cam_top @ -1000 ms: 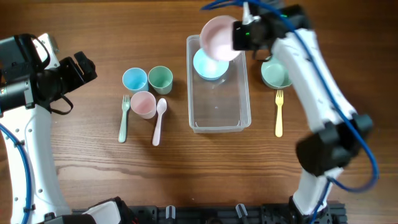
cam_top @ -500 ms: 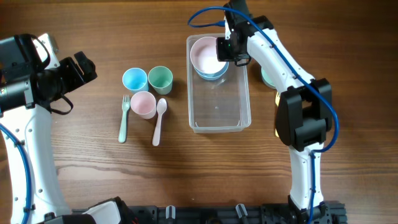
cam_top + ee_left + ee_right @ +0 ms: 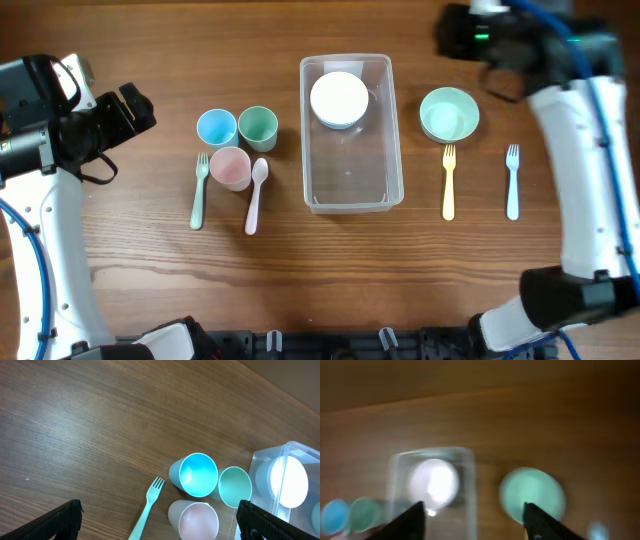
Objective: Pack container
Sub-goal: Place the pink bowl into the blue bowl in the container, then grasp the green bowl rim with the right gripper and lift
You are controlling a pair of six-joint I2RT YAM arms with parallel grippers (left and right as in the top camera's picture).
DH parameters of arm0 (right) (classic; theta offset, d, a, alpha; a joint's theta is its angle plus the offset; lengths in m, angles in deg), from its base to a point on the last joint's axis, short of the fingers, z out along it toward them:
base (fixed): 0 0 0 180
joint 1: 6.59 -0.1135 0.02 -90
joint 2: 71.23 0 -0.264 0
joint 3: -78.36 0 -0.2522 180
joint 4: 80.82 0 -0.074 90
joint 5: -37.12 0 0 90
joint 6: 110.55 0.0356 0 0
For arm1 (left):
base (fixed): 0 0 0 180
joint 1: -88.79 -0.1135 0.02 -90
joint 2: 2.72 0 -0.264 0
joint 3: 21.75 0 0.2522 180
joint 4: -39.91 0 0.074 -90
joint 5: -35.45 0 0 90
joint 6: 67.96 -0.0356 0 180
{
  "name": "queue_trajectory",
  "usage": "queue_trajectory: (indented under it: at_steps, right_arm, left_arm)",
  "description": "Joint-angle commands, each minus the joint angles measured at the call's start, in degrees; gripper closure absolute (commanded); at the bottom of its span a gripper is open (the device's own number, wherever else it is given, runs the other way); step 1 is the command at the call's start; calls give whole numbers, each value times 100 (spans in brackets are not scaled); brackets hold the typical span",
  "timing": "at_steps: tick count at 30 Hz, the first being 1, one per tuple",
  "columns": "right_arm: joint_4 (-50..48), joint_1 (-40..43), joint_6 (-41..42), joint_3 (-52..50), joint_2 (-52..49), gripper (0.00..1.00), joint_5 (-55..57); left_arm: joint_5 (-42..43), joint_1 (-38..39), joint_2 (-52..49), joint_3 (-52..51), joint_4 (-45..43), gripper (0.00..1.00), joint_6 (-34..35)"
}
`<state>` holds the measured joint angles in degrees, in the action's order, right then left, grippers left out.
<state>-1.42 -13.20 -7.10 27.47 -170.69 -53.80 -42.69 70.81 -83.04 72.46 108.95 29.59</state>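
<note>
Pink bowl (image 3: pixel 339 98) now sits nested in the far end of the container (image 3: pixel 352 206), at mid surface (image 3: pixel 150 270). Right tool (image 3: pixel 472 520) has released it and withdrawn, spread wide, empty; left tool (image 3: pixel 160 522) likewise. Green bowl (image 3: pixel 449 113) remains unpacked.

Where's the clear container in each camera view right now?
Overhead: container at centre.
Left wrist: right edge, cut off.
Right wrist: lower left, blurred.
Shared landmark: blue cup, left of it in every view.
</note>
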Motion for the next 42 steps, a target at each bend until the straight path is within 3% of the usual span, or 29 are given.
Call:
queue_trajectory:
  at_steps: [1, 4, 8, 11, 19, 22, 29, 30, 32, 38, 42]
  right_arm:
    - [474, 962, 90, -297, -496, 30, 221]
    - [468, 1375, 173, -868, -938, 34, 160]
    - [98, 1333, 262, -1397, -1541, 36, 90]
    - [-186, 1333, 468, -1714, -1985, 49, 87]
    - [-562, 1320, 472, -1840, -2413, 51, -61]
    - [-656, 1322, 476, -1840, -2446, 68, -61]
    - [-706, 1322, 476, -1869, -2605, 67, -66]
    - [-713, 1320, 476, -1869, -2605, 71, -66]
    - [-715, 1320, 481, -1869, -2605, 93, -63]
    - [-553, 1318, 457, -1827, -2096, 96, 133]
    - [-470, 817, 463, -1633, -407, 96, -98]
  left_arm:
    - [26, -31, -26, 94, -13, 0, -131]
    - [26, -31, -26, 94, -13, 0, -131]
    - [26, -31, -26, 94, -15, 0, -131]
    - [26, -31, -26, 94, -15, 0, -131]
    - [26, -31, -26, 94, -13, 0, -131]
    - [26, -31, -26, 94, -13, 0, -131]
    - [26, -31, -26, 94, -13, 0, -131]
    - [26, -31, -26, 94, -13, 0, -131]
    - [26, -31, -26, 94, -13, 0, -131]
    - [26, -31, -26, 94, -13, 0, -131]
    - [26, -31, -26, 94, -13, 0, -131]
